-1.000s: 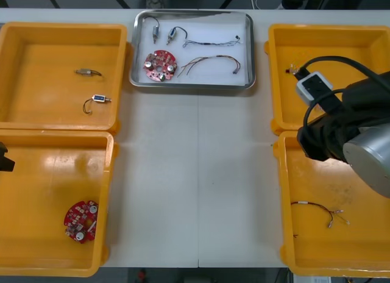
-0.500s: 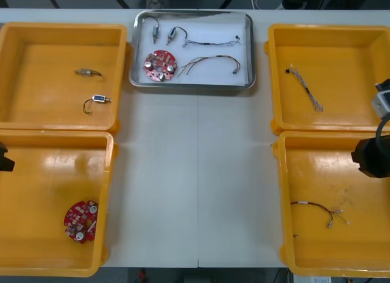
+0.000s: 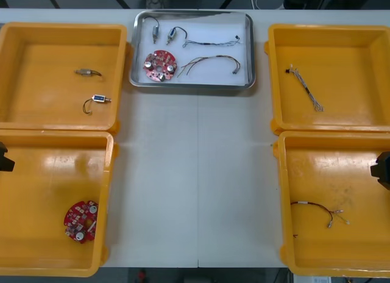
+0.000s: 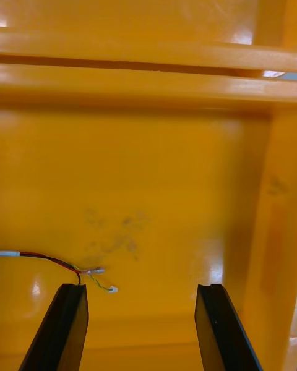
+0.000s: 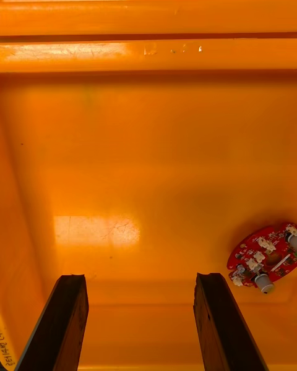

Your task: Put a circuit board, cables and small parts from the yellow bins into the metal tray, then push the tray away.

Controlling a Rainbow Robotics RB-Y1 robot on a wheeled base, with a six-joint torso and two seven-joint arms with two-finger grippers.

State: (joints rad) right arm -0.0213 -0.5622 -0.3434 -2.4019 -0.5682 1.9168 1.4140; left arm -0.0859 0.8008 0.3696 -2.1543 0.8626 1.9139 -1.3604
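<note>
Light table, shiny rectangular metal tray loaded at its far middle; both claws empty over the near bins.
Near-left yellow plastic bin: left gripper above its floor, black fingers spread wide, gripping nothing; a round red circuit board lies near one finger. Near-right yellow bin: right gripper likewise wide open and empty, a red and yellow cable ending just beyond one fingertip. Far-right yellow bin holds a thin twisted cable. Far-left yellow bin holds two small metal parts. In the tray: a second red board, two thin cables, two more small parts.
</note>
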